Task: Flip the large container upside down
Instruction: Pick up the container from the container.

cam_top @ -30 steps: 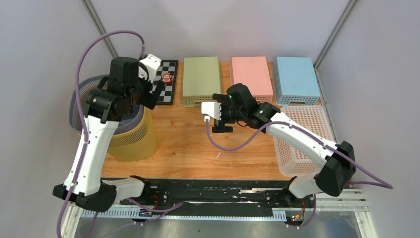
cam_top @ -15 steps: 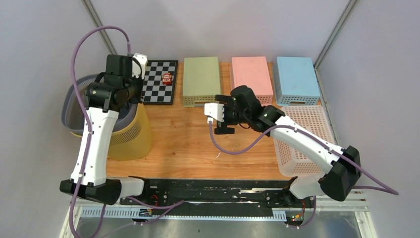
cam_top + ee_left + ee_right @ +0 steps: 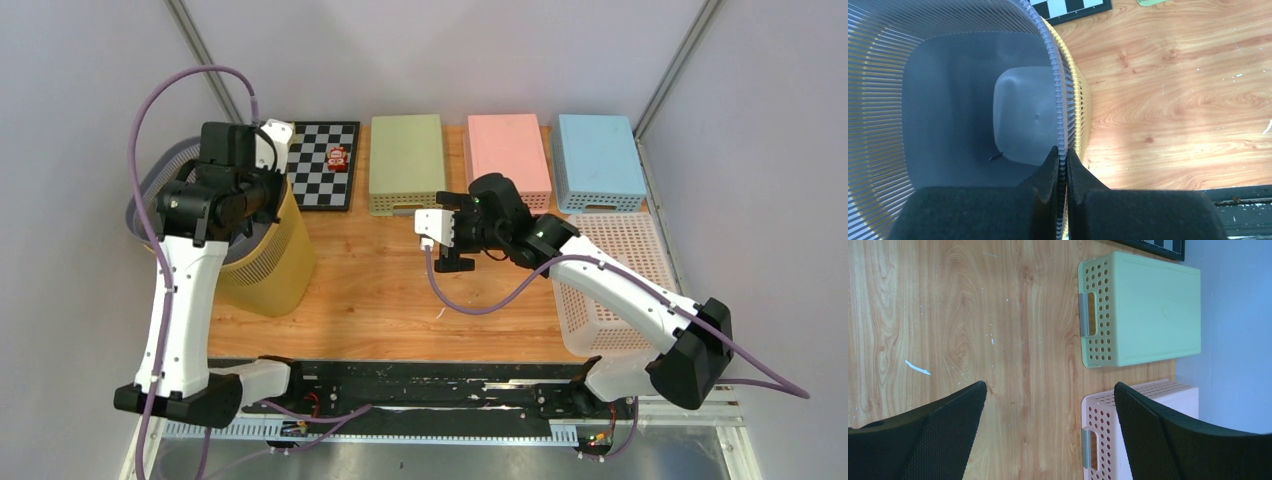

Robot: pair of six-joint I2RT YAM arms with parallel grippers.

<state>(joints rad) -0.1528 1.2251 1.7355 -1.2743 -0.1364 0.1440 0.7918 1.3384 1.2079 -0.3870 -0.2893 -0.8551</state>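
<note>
The large container (image 3: 148,188), a grey slatted basket, sits upright and nested in a yellow slatted basket (image 3: 270,270) at the table's left edge. In the left wrist view its grey inside (image 3: 948,100) fills the left half, and the yellow rim (image 3: 1080,100) runs just outside it. My left gripper (image 3: 1062,152) is shut on the grey ribbed rim, one finger inside and one outside; whether the yellow rim is pinched too is not clear. From above, the left gripper (image 3: 265,203) is mostly hidden under its wrist. My right gripper (image 3: 447,240) hangs open over bare wood mid-table, holding nothing (image 3: 1050,385).
A chessboard (image 3: 322,178) with a small red figure (image 3: 338,157) lies behind the baskets. Green (image 3: 406,160), pink (image 3: 508,155) and blue (image 3: 597,160) perforated bins stand bottom-up along the back. A white perforated basket (image 3: 620,280) stands open at the right.
My left arm moved slightly left at the basket rim, and its jaws went from open to shut on it. The right arm barely moved.
</note>
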